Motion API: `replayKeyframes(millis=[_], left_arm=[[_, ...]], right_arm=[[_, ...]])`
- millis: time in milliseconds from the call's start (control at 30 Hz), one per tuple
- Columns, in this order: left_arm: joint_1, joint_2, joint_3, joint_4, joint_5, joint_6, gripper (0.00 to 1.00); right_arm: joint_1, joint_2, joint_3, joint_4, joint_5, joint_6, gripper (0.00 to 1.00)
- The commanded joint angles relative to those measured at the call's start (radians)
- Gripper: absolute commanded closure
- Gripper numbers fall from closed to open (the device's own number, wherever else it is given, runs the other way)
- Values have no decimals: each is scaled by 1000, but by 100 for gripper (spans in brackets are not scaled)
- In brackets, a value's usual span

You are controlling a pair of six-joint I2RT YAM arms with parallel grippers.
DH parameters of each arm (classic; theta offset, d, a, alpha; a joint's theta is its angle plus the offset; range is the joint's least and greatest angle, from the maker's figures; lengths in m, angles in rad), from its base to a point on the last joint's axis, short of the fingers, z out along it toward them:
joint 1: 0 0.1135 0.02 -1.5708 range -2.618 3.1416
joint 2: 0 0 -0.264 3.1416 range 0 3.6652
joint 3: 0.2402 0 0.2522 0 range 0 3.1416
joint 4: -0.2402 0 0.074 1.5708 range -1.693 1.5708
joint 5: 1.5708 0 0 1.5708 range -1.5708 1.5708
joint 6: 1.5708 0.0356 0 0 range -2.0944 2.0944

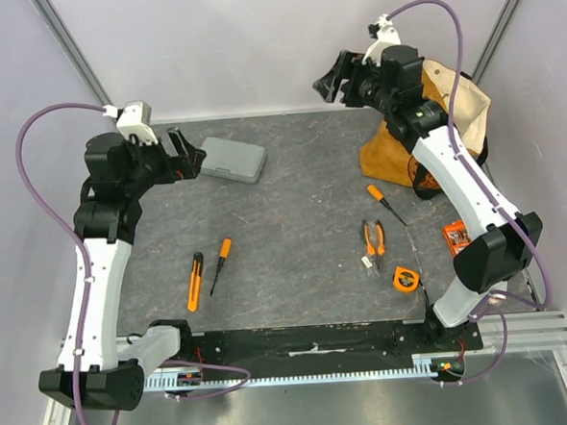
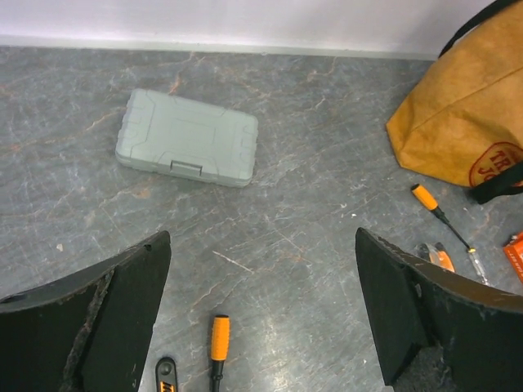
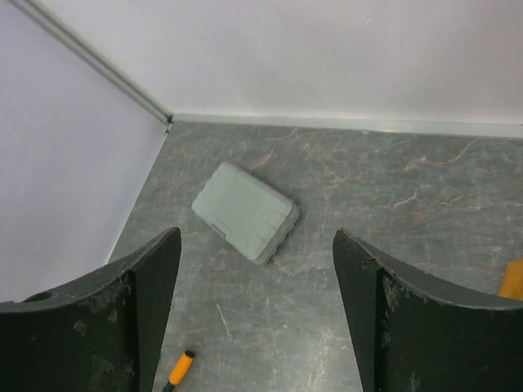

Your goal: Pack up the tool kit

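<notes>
Left end effector (image 1: 191,153) gapes near the closed, flat grey tool kit (image 1: 233,159).

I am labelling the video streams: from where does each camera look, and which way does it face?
Top external: high at the near edge, looking down on the table; left arm and right arm show, jaws open.
Left wrist: on the left arm, facing the far wall over the closed grey case and tan bag; own jaws low.
Right wrist: on the right arm, facing the far left corner; own jaws low.
Shared: all three show the case.
</notes>
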Motion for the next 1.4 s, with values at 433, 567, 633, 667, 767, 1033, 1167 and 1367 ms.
replayKeyframes(millis=[433,567,633,667,767,1033,1167,1367], left_arm=[[11,505,180,150,-165,-9,1],[42,680,283,199,-148,-12,2],[60,773,367,198,-134,-22,2],[62,824,404,196,-99,-32,3],[126,965,543,167,-21,-66,6],[134,1243,803,81,22,-2,7],[133,1309,803,98,131,-15,13],[134,1289,677,153,208,-69,18]], right_arm=[[239,-59,-302,-23,133,-96,8],[249,-57,-374,-18,180,-80,9],[250,-55,-395,-17,196,-74,9],[250,-55,-406,-17,202,-67,8],[255,-43,-428,-11,196,-65,9],[287,14,-454,3,180,-68,9],[293,23,-469,38,164,-53,9],[293,47,-464,65,162,-33,9]])
